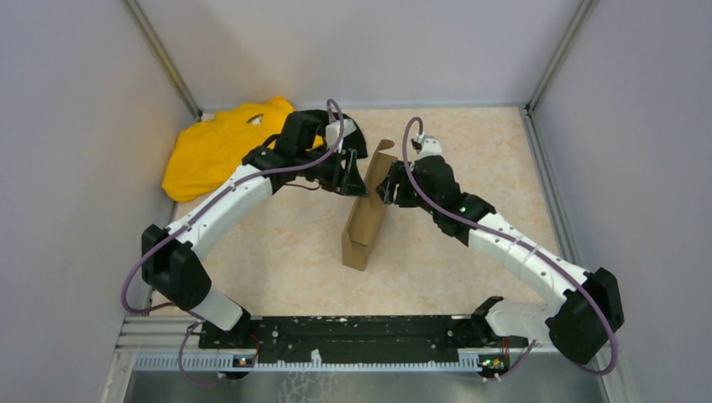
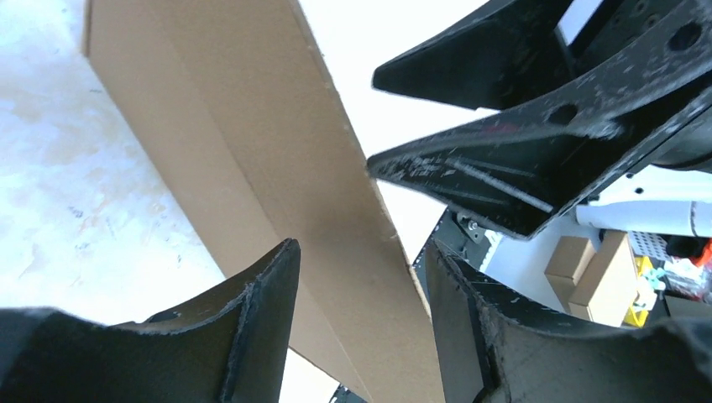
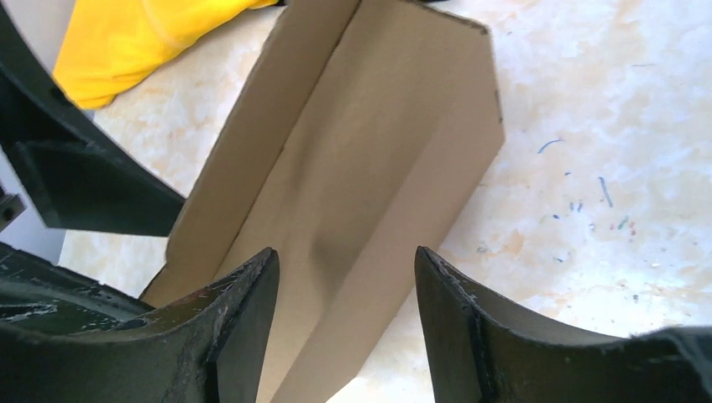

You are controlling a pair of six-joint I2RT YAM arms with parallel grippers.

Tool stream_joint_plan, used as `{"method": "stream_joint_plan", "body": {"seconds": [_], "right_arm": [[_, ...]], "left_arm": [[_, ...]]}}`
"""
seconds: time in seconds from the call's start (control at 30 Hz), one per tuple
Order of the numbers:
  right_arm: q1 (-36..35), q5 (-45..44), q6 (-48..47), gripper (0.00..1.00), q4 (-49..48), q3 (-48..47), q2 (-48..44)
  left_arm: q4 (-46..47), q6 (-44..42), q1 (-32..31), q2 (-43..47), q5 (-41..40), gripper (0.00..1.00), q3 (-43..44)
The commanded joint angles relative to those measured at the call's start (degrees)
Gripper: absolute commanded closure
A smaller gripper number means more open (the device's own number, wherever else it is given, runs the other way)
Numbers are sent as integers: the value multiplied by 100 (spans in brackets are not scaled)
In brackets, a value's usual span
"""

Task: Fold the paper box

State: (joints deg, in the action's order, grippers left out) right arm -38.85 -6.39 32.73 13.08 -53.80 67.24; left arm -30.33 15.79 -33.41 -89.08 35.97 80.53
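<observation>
The paper box (image 1: 367, 214) is plain brown cardboard, partly folded, standing on its long edge in the middle of the table. My left gripper (image 1: 353, 172) is at its far upper end from the left, and my right gripper (image 1: 388, 189) faces it from the right. In the left wrist view the jaws of the left gripper (image 2: 359, 285) stand apart with a panel of the paper box (image 2: 252, 126) running between them. In the right wrist view the right gripper (image 3: 346, 294) is open around the creased paper box (image 3: 361, 168). Neither gripper visibly pinches the cardboard.
A yellow cloth (image 1: 214, 147) lies crumpled in the far left corner and also shows as the yellow cloth (image 3: 134, 42) in the right wrist view. Something black (image 1: 359, 138) lies behind the left gripper. Grey walls (image 1: 75, 126) enclose three sides. The arms' base rail (image 1: 353, 332) runs along the near edge.
</observation>
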Motion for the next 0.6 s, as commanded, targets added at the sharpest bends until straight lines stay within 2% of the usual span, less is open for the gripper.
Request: {"method": "stream_joint_plan", "body": {"seconds": [0.0,0.27,0.57], "right_arm": [[307,95,-69,39,96,-308,-188],[902,273,-252,27,379,-132,-439],[1046,817,-198,27,137,521,-473]], "left_arm": [[-566,-172,-48,-130,-520,37,318],[-1146,-190,-252,-364,-1056,33,890],[-1813,-84,-638,-790,-1981,33,1468]]}}
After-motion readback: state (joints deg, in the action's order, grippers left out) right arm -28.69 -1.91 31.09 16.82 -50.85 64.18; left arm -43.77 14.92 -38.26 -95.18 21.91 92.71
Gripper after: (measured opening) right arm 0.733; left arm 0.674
